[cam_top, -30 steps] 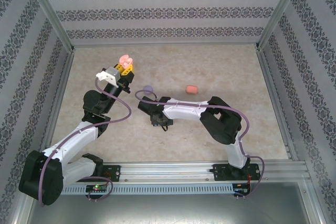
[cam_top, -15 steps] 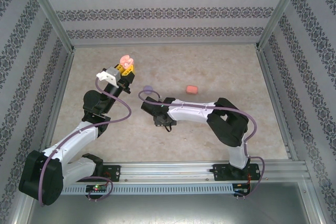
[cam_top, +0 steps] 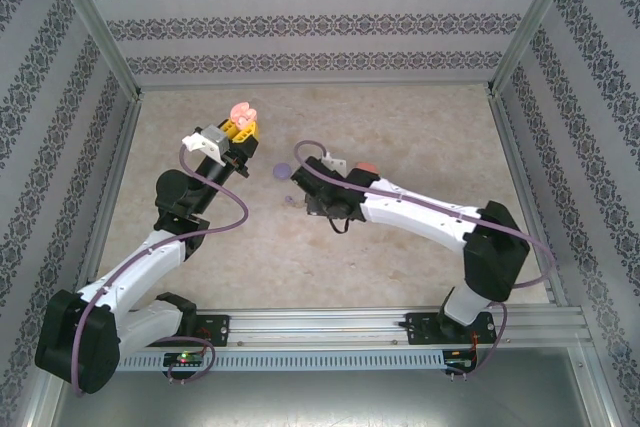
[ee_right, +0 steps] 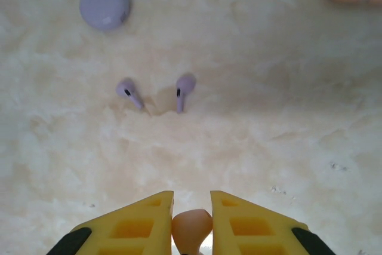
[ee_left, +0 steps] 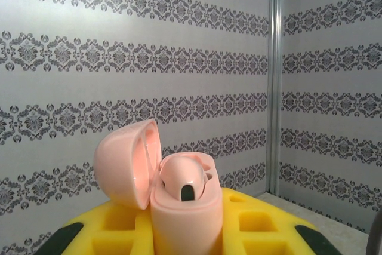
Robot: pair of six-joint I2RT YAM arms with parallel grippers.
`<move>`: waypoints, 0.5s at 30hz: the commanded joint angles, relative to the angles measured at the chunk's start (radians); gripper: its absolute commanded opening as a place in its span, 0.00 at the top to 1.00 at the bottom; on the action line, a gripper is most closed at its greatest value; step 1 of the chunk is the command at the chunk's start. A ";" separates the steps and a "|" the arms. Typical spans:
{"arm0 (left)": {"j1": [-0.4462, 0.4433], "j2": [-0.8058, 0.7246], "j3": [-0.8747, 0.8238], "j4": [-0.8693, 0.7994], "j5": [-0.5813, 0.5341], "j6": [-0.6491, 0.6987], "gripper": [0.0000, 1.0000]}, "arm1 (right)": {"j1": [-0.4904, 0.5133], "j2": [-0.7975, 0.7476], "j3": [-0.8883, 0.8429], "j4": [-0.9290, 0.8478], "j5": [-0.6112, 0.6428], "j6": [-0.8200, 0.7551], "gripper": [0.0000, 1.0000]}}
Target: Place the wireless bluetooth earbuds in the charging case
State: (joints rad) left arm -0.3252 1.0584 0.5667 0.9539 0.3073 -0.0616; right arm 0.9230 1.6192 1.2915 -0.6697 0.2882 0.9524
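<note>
Left end effector (cam_top: 240, 128), right end effector (ee_right: 191, 214): clenched.

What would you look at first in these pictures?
Probably the open pink case, held up in the left gripper with an earbud tucked inside. Next comes the pinkish earbud pinched in the right gripper. Ahead of it, two purple earbuds lie on the table near a round purple case.
</note>
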 commanded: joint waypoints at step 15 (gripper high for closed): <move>0.004 0.069 0.075 -0.004 0.149 -0.016 1.00 | -0.100 -0.226 0.217 0.023 -0.005 -0.199 0.79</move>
State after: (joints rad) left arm -0.3252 1.1137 0.6113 0.9272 0.4015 -0.0620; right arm 0.8330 1.4189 1.4590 -0.6598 0.2947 0.8055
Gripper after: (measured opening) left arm 0.218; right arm 0.210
